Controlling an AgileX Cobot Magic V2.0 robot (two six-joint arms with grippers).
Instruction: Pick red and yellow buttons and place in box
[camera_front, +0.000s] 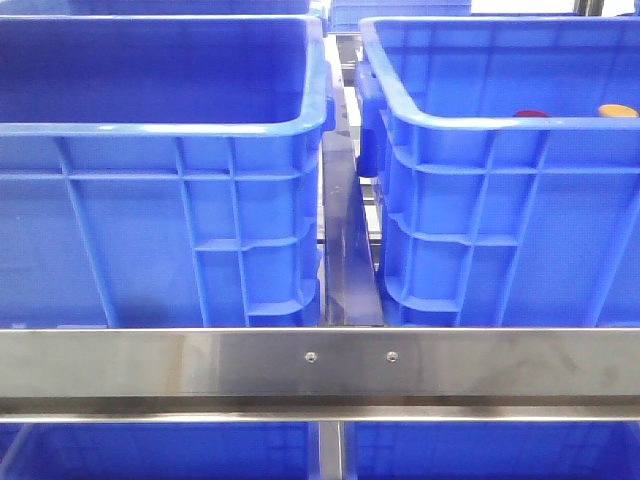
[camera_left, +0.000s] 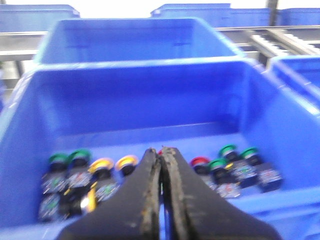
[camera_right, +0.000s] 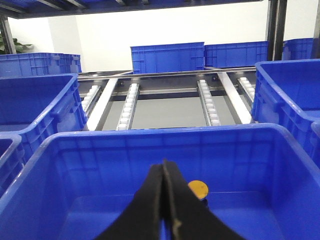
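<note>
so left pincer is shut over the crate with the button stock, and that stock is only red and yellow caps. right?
Not quite. The left pincer is shut over the stocked crate, but the left wrist view shows green-capped buttons among the yellow buttons and a red button. So the stock is green, yellow and red caps, not red and yellow only.

Black tapered end effector (camera_left: 161, 200), worn edges

Red button (camera_front: 531, 113), yellow button (camera_front: 618, 110) mostly hidden behind crate rim (camera_front: 500, 123)
</note>
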